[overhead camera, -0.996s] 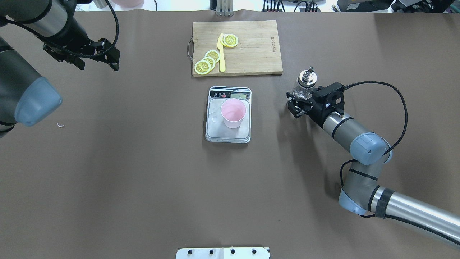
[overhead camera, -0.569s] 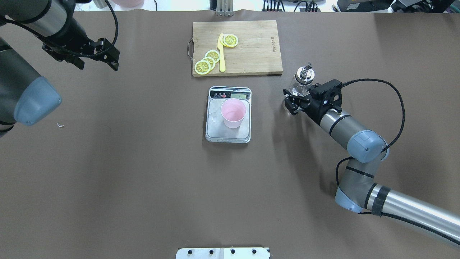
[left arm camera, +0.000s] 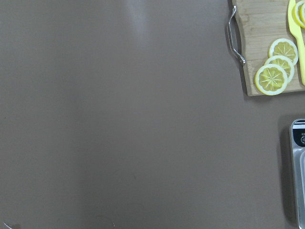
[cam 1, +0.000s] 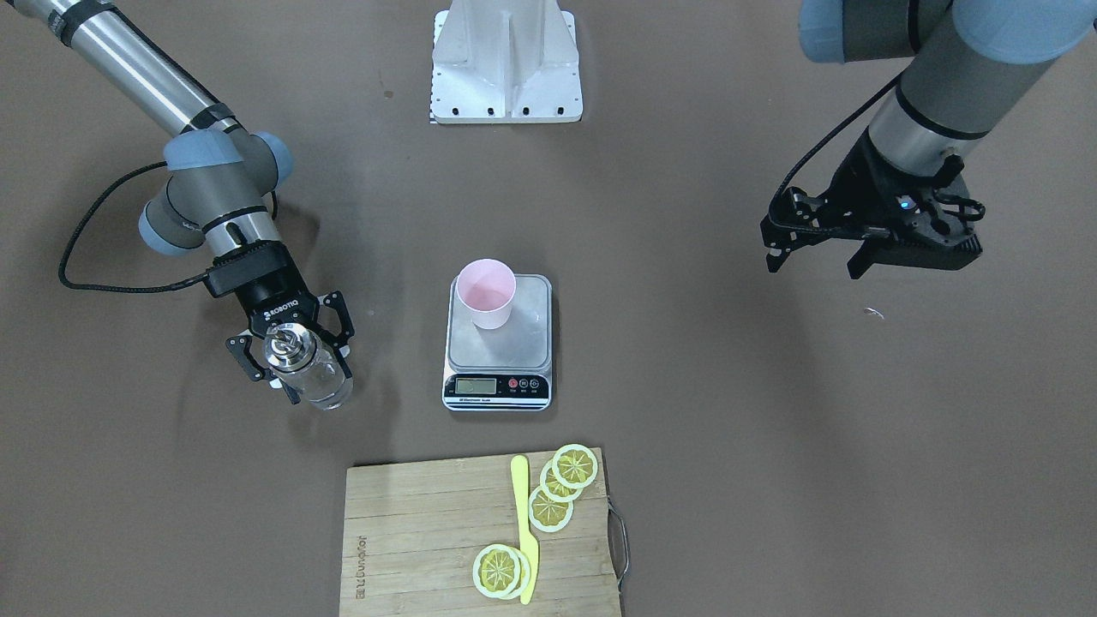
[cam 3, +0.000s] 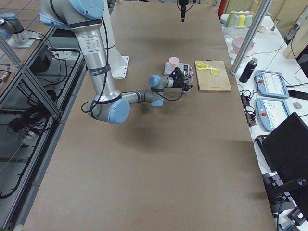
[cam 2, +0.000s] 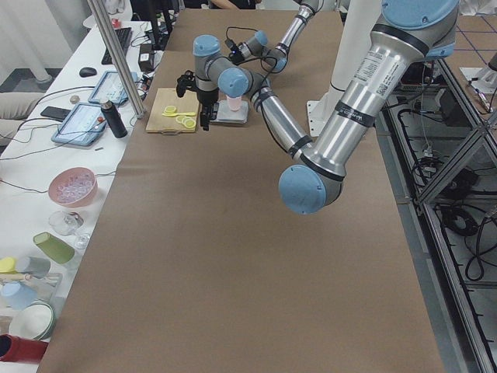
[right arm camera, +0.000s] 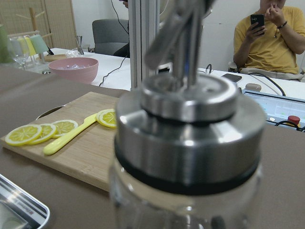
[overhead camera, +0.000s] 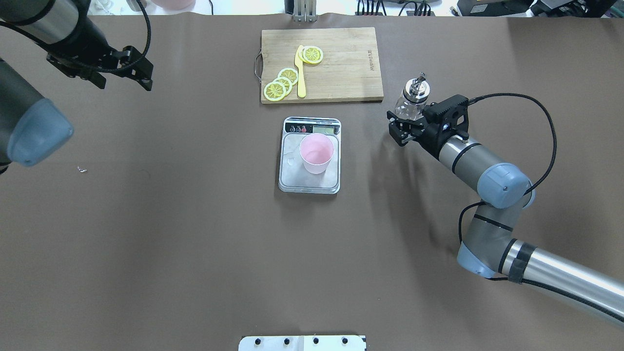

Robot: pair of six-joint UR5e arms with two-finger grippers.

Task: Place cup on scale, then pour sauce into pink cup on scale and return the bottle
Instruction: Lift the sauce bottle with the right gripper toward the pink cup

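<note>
The pink cup (overhead camera: 317,153) stands upright on the silver-grey scale (overhead camera: 292,181), also seen from the front with the cup (cam 1: 486,294) on the scale's (cam 1: 524,343) robot-side half. My right gripper (overhead camera: 396,130) is shut on the clear glass bottle (overhead camera: 413,100) with the metal pourer cap, right of the scale and near the cutting board's right corner. From the front the gripper (cam 1: 300,360) has a finger on each side of the upright bottle (cam 1: 306,373). The bottle (right arm camera: 190,157) fills the right wrist view. My left gripper (overhead camera: 123,80) is open and empty at the far left.
A wooden cutting board (overhead camera: 341,63) with lemon slices (overhead camera: 282,83) and a yellow knife (overhead camera: 300,73) lies behind the scale. A small white scrap (overhead camera: 82,169) lies at the left. The robot's base plate (overhead camera: 302,342) is at the near edge.
My right gripper has carried the bottle a little farther from the robot, toward the board's corner. My left gripper has stayed about where it was, still open.
</note>
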